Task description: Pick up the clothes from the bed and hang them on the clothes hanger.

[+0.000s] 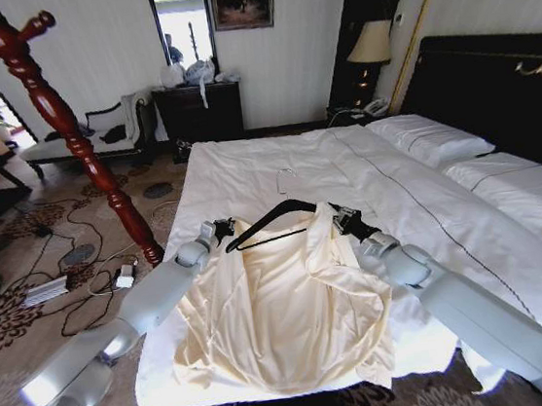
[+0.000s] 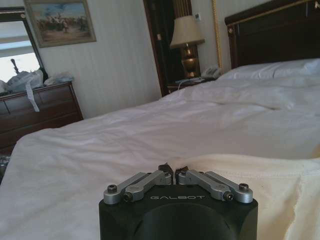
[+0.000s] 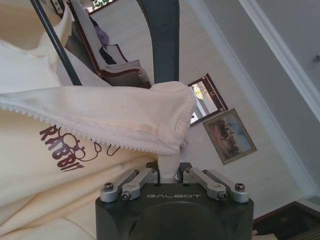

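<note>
The clothes, a cream silky shirt, lie spread open on the near corner of the bed. The black clothes hanger is held up off the bed at the shirt's collar end, its silver hook pointing up the bed. My right gripper is at the hanger's right end, shut on a fold of the shirt that drapes over the hanger's arm. My left gripper is shut beside the hanger's left end at the shirt's edge. That edge is pinched between its fingertips.
A dark-red wooden coat stand rises from the floor left of the bed. Cables and a power strip lie on the carpet beside it. A dark dresser stands at the far wall, with a lamp and black headboard at right.
</note>
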Robot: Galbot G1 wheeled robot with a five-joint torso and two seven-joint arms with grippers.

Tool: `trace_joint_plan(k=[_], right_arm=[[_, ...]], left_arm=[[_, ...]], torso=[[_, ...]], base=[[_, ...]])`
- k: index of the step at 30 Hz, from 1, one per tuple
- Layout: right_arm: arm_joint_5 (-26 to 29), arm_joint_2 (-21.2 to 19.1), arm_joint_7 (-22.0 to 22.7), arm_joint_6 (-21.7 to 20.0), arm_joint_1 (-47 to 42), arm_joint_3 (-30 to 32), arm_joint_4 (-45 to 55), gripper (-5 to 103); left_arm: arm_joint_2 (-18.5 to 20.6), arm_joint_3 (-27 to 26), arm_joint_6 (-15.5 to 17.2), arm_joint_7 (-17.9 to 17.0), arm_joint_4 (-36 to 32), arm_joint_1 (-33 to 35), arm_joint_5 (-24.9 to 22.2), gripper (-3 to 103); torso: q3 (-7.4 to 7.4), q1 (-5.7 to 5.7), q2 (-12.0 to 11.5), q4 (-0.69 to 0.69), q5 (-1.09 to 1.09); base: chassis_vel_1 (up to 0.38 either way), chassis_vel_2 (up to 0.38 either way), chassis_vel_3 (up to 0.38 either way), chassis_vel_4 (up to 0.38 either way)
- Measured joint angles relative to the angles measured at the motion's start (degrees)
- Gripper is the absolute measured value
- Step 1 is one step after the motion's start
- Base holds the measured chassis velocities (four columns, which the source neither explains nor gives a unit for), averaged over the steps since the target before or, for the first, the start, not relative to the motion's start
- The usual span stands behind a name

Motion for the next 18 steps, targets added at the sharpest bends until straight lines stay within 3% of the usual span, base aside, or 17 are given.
trace_joint_plan(k=[7,9,18], right_arm=[[6.13,-4.38,0.03,-0.76,6.56,0.25,0.5,16],[9.76,-6.92,0.03,-1.36,10.12,-0.05,1.29,16],[14.01,-11.28,-0.13,-1.98,14.49,-0.23,2.89,16]], left_arm=[[4.81,-2.5,3.62,-2.57,-8.16,-3.11,-6.6,1],[7.23,-3.94,5.73,-4.47,-12.58,-5.51,-10.84,1],[11.2,-4.89,9.0,-8.0,-18.88,-11.77,-17.62,1]], torso=[[0.0,0.01,0.0,0.0,-0.01],[0.0,0.0,0.0,0.02,-0.01],[0.0,0.0,0.0,-0.01,-0.01]], base=[[0.0,0.0,0.0,0.0],[0.0,0.0,0.0,0.0],[0.0,0.0,0.0,0.0]])
